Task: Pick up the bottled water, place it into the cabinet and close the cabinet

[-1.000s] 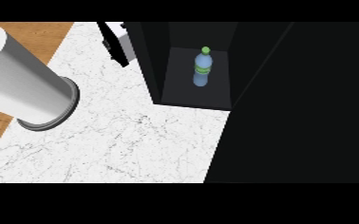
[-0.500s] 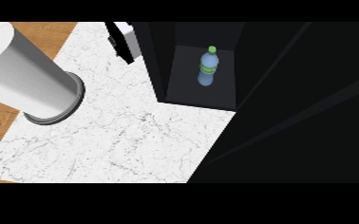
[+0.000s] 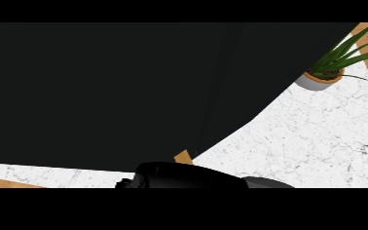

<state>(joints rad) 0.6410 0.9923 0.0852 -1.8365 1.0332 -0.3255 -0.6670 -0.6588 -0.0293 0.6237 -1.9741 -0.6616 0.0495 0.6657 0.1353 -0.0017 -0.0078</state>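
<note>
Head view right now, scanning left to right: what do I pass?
Large dark cabinet surface filling the left and middle → white marble counter → potted plant at the right edge. A dark shape sits at the bottom centre; no bottle shows.

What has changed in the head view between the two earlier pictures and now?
The open cabinet with the bottled water inside no longer shows, nor does the grey cylinder; a large black surface fills most of the view. A potted plant now appears at upper right, and a black shape at the lower edge. The marble counter remains.
</note>
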